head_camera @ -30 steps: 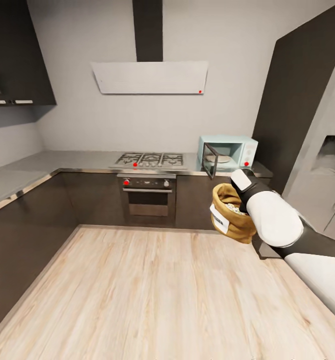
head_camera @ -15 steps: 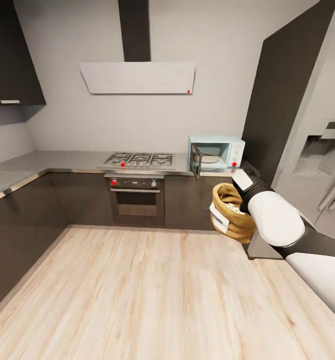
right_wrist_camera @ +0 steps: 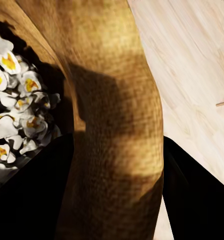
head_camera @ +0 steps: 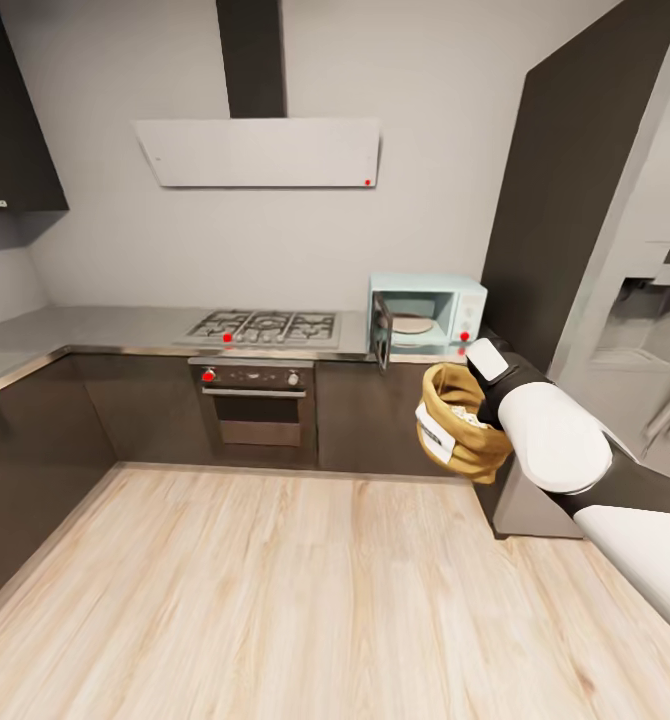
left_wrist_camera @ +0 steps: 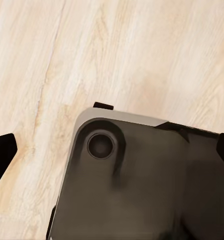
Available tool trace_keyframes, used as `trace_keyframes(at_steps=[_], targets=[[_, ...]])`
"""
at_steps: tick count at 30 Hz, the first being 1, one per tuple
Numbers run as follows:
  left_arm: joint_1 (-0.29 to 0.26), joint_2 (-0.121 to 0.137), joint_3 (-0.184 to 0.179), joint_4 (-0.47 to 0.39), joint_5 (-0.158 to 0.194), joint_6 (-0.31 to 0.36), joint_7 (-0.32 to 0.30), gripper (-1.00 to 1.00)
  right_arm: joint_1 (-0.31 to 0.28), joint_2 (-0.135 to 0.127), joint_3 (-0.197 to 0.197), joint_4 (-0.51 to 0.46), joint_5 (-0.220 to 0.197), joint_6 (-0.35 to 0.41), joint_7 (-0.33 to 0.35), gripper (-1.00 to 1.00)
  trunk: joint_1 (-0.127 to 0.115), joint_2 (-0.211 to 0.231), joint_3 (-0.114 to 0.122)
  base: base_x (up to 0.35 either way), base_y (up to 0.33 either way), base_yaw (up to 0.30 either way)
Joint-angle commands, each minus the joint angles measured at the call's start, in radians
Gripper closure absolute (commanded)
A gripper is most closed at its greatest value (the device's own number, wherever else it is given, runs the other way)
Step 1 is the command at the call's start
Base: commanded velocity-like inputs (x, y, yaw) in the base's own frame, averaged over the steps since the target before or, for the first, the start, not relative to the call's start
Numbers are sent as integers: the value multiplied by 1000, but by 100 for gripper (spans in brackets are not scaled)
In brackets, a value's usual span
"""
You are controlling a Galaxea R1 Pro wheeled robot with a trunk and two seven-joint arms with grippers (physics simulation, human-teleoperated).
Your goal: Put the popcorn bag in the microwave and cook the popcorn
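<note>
1. Nearest us, we are carrying the popcorn bag [head_camera: 457,424] in the right gripper [head_camera: 487,398], up off the wooden floor [head_camera: 275,590] at the right of the scene. In the right wrist view the dark fingers [right_wrist_camera: 192,200] are clamping the bag's tan wall [right_wrist_camera: 117,130] from both sides, one inside the mouth and one outside.
2. The bag is sitting roughly upright with its mouth open upward, its white label [head_camera: 435,433] facing left. Pale puffed popcorn [right_wrist_camera: 11,120] is showing inside it, so the kernels are already looking popped to us.
3. The left gripper is pointing down at the floor over a dark rounded part of the robot's own body [left_wrist_camera: 142,185]. Two dark tips are showing at the picture's edges [left_wrist_camera: 1,155], well apart, so we are judging it open and holding nothing.
4. Farther off, the microwave [head_camera: 427,310] is standing on the worktop [head_camera: 105,328], beyond the bag and slightly to its left, with its door [head_camera: 381,334] swung open and a pale turntable plate [head_camera: 411,325] inside.
5. The coming move turns on this: the opening lies ahead of and above the bag, so the right arm, the nearer one, needs to reach forward and up.
6. Hard to make out: the bag's label text, the fingertips hidden behind the bag in the head view, and the microwave's knobs.
</note>
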Motion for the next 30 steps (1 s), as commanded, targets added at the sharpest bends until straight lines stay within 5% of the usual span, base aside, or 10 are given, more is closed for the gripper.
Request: trace_keyframes(at_steps=[1,10,30], targets=[[0,0,3,-1,1,-2,0,-100,0,1,0,-2,-4,7,-5,100,1,-1,-1,319,-78,0],[0,0,3,0,1,-1,0,-100,0,2,32,-2,5,7,-7,100,1,-1,-1,319,-108,0],[0,0,3,1,2,1,0,-100,0,10,40,-2,5,13,-18,100,1,-1,-1,319,-107,0]])
